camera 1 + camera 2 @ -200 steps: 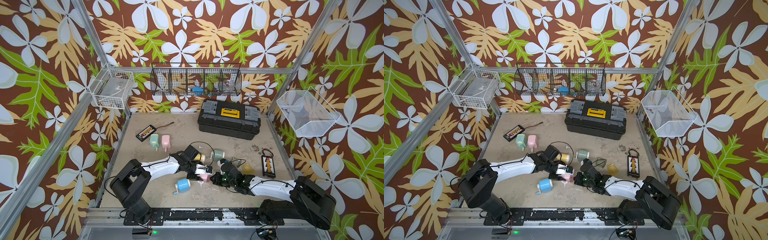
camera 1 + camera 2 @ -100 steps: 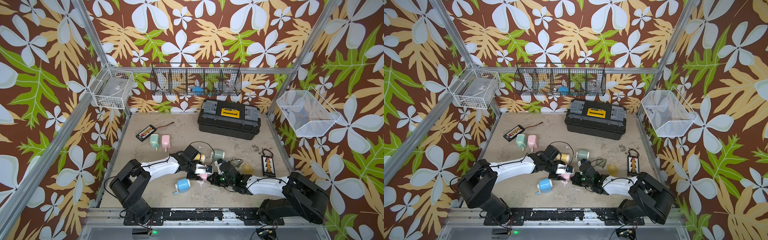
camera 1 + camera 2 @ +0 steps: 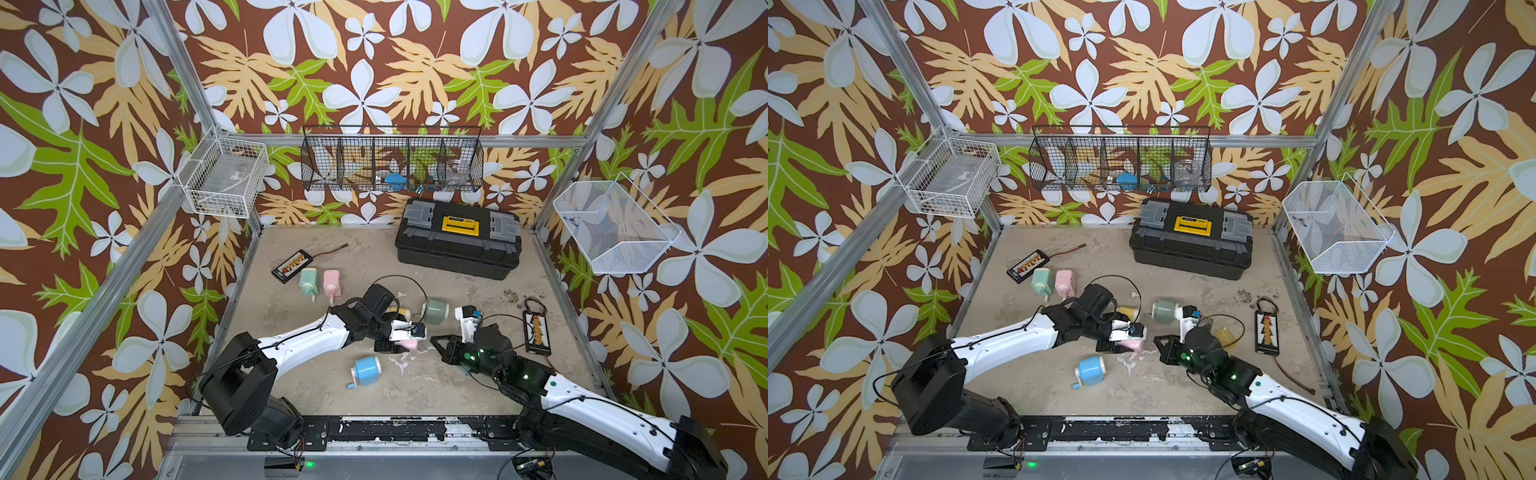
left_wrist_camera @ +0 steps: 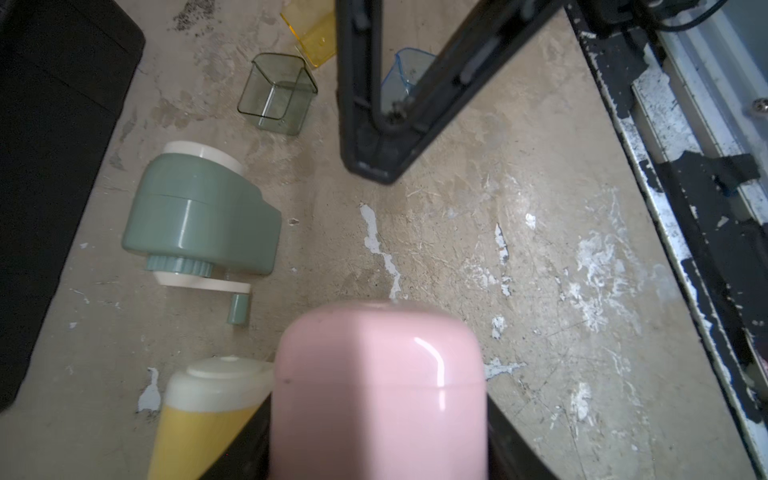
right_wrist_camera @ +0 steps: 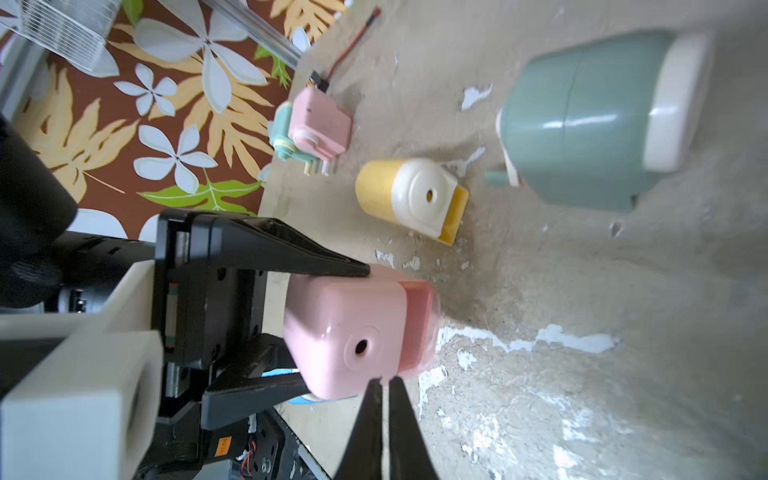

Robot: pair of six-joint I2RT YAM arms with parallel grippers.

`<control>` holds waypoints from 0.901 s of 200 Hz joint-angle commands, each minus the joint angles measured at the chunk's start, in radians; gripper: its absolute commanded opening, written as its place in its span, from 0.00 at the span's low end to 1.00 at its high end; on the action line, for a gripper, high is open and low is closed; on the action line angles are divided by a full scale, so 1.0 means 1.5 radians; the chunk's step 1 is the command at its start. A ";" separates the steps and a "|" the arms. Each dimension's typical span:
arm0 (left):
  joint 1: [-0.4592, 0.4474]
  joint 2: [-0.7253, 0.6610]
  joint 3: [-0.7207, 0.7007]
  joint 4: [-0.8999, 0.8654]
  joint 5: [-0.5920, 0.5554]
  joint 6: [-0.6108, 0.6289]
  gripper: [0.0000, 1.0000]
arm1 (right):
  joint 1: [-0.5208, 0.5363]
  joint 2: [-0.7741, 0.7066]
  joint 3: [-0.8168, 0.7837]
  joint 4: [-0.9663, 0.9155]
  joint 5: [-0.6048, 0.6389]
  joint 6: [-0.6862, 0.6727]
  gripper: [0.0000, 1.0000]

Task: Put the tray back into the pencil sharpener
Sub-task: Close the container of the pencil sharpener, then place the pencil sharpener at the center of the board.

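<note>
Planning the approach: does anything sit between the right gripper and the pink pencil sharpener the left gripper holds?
Nothing visible: only bare tabletop separates the shut right gripper from the pink pencil sharpener in the left gripper. The yellow sharpener and green sharpener lie aside.

Sharpener [image 5: 345, 328]: pink, shiny, a box with round corners and a small round hole in one face.
Where: held up above the table [image 3: 415, 386], near its front middle, in both top views [image 3: 409, 344] [image 3: 1133, 345].
Tray [image 5: 417, 305]: darker pink, inside the slot at one end of the sharpener.
</note>
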 commanded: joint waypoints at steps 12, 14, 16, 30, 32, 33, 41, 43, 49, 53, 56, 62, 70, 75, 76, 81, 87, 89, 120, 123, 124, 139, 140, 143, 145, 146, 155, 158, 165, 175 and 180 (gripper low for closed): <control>-0.001 -0.048 0.008 -0.009 0.029 -0.038 0.01 | -0.001 -0.082 0.011 -0.087 0.096 -0.041 0.09; -0.001 -0.053 0.008 -0.010 0.030 -0.042 0.01 | -0.001 -0.086 0.011 -0.089 0.099 -0.041 0.09; -0.001 -0.056 0.009 -0.010 0.031 -0.045 0.00 | -0.001 -0.090 0.011 -0.089 0.102 -0.041 0.09; -0.001 -0.085 0.008 -0.010 0.024 -0.067 0.00 | -0.001 -0.115 0.013 -0.102 0.118 -0.042 0.09; -0.001 -0.089 0.006 -0.009 0.019 -0.073 0.00 | -0.001 -0.118 0.013 -0.104 0.120 -0.042 0.09; -0.001 -0.091 0.007 -0.007 0.018 -0.077 0.00 | -0.001 -0.119 0.013 -0.104 0.121 -0.042 0.09; -0.001 -0.107 0.006 0.010 -0.013 -0.119 0.00 | -0.001 -0.127 0.013 -0.110 0.127 -0.040 0.09; -0.001 -0.110 0.005 0.017 -0.029 -0.133 0.00 | 0.000 -0.129 0.013 -0.111 0.129 -0.040 0.09; -0.001 -0.120 0.006 0.037 -0.072 -0.175 0.00 | -0.001 -0.134 0.013 -0.114 0.131 -0.038 0.09; -0.001 -0.125 0.006 0.049 -0.101 -0.214 0.00 | -0.001 -0.136 0.013 -0.116 0.132 -0.037 0.09; -0.001 -0.130 0.008 0.055 -0.125 -0.232 0.00 | -0.001 -0.138 0.013 -0.118 0.133 -0.037 0.09; 0.000 -0.136 0.012 0.061 -0.161 -0.263 0.00 | -0.001 -0.141 0.012 -0.121 0.135 -0.035 0.09; 0.000 -0.145 0.017 0.064 -0.197 -0.296 0.00 | -0.001 -0.145 0.012 -0.122 0.136 -0.033 0.09; 0.000 -0.150 0.018 0.069 -0.214 -0.323 0.00 | 0.000 -0.147 0.010 -0.123 0.136 -0.032 0.09; 0.000 -0.151 0.019 0.069 -0.217 -0.325 0.00 | 0.000 -0.147 0.010 -0.124 0.136 -0.031 0.09; 0.000 -0.156 0.020 0.075 -0.238 -0.351 0.00 | -0.001 -0.149 0.009 -0.125 0.137 -0.030 0.09; 0.000 -0.159 0.022 0.082 -0.262 -0.391 0.00 | -0.001 -0.151 0.008 -0.127 0.136 -0.029 0.09; 0.000 -0.160 0.022 0.083 -0.270 -0.404 0.00 | -0.001 -0.152 0.008 -0.127 0.136 -0.029 0.09; 0.005 -0.137 0.068 0.046 -0.417 -0.547 0.00 | -0.001 -0.166 0.008 -0.140 0.137 -0.030 0.09; 0.007 -0.130 0.075 0.036 -0.422 -0.555 0.00 | -0.001 -0.168 0.008 -0.141 0.136 -0.030 0.09; 0.007 -0.127 0.077 0.033 -0.425 -0.558 0.00 | -0.001 -0.168 0.008 -0.141 0.136 -0.030 0.09; 0.020 -0.094 0.115 -0.015 -0.457 -0.596 0.00 | -0.001 -0.178 0.007 -0.145 0.137 -0.031 0.09; 0.021 -0.091 0.118 -0.016 -0.460 -0.598 0.00 | -0.001 -0.179 0.006 -0.145 0.137 -0.031 0.09; 0.023 -0.082 0.124 -0.027 -0.467 -0.611 0.00 | -0.001 -0.181 0.006 -0.146 0.136 -0.032 0.09; 0.026 -0.076 0.131 -0.034 -0.471 -0.617 0.00 | -0.001 -0.183 0.006 -0.146 0.137 -0.032 0.09; 0.028 -0.073 0.134 -0.037 -0.473 -0.621 0.00 | -0.001 -0.183 0.006 -0.147 0.137 -0.032 0.09; 0.041 -0.047 0.164 -0.069 -0.478 -0.644 0.00 | 0.000 -0.186 0.006 -0.151 0.137 -0.033 0.09; 0.045 -0.038 0.173 -0.078 -0.478 -0.651 0.00 | 0.000 -0.187 0.006 -0.152 0.136 -0.034 0.09; 0.057 -0.018 0.192 -0.095 -0.484 -0.670 0.00 | -0.001 -0.188 0.006 -0.156 0.136 -0.034 0.09; 0.074 0.008 0.213 -0.114 -0.487 -0.694 0.00 | -0.001 -0.191 0.005 -0.161 0.135 -0.034 0.09; 0.083 0.020 0.224 -0.120 -0.482 -0.704 0.00 | -0.001 -0.191 0.005 -0.163 0.135 -0.033 0.09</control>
